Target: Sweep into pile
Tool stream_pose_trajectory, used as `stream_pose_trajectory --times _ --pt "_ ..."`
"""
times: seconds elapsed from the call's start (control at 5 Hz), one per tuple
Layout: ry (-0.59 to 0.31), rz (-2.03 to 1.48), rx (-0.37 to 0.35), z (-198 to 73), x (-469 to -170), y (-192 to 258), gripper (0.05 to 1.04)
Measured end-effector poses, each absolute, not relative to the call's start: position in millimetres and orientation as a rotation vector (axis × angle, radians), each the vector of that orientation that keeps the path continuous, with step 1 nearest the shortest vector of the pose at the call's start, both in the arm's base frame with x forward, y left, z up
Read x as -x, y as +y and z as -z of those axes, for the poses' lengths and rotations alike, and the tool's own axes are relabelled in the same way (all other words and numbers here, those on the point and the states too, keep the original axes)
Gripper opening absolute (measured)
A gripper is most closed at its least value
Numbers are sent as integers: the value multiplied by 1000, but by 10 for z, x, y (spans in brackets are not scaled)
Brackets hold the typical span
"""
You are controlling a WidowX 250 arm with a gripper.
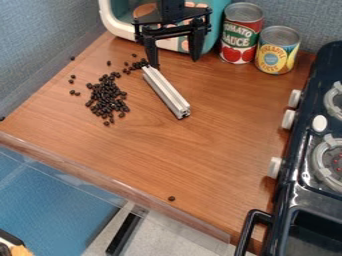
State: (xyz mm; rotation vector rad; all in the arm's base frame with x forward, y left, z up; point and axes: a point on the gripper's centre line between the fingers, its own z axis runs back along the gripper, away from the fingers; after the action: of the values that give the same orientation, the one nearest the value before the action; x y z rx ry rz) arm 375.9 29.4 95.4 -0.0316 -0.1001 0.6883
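Camera view shows dark, round beans [107,98] loosely heaped, several scattered.

Views: one, from a fixed camera. Station: high above the table [220,150], on the side of its front edge [113,184]. Aim: down at a steep slant, toward the back; the cans [277,50] present lids and fronts together. Alignment: oblique, the front edge running from the left side down toward the bottom right. Range: moderately near, single beans [107,100] distinct and most of the tabletop included. Margins: wall [40,50] at upper left; floor [167,232] along the bottom; stove [297,192] at right, cut off.
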Motion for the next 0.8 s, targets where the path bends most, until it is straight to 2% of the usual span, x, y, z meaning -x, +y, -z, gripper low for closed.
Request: stream_pose_trajectory --times 0.2,0.4,0.8 --pt "-67 -689 30 -820 -3744 282 1000" --pt "-79 -685 72 -698 -3729 239 1000" --pt "-176 -734 114 -653 -3691 162 1000"
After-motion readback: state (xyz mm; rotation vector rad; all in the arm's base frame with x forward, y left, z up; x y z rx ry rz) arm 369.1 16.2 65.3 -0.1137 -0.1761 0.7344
